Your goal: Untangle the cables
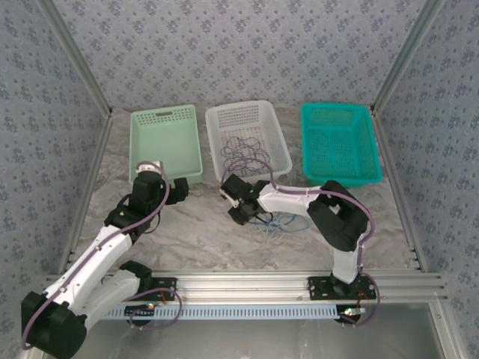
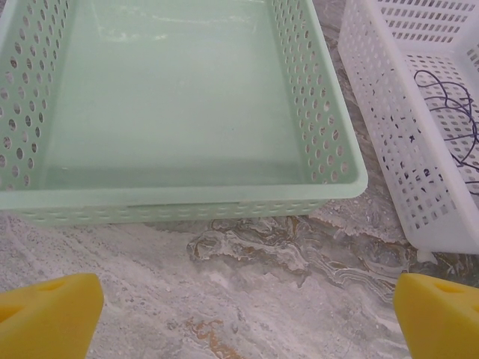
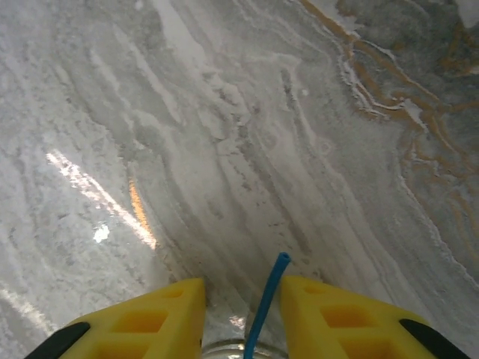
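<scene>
I see three baskets along the far edge of the tabletop: a green basket toward the left corner, a white basket in the middle and a teal basket toward the right.

The left fingers hang just before the green basket's near rim. On the left wrist feed these fingers stand wide apart at the bottom corners with nothing between them. The green basket is ahead of them, and the white basket sits beside it at the right.

Dark cables curl inside the white basket, and a loop of them shows through its wall.

The right fingers are low over the middle of the tabletop. A loose heap of blue and pale cables lies just to their right. On the right wrist feed those fingers are narrow. A blue cable rises through the gap, nearer the right one. I can't tell whether either finger presses it.
</scene>
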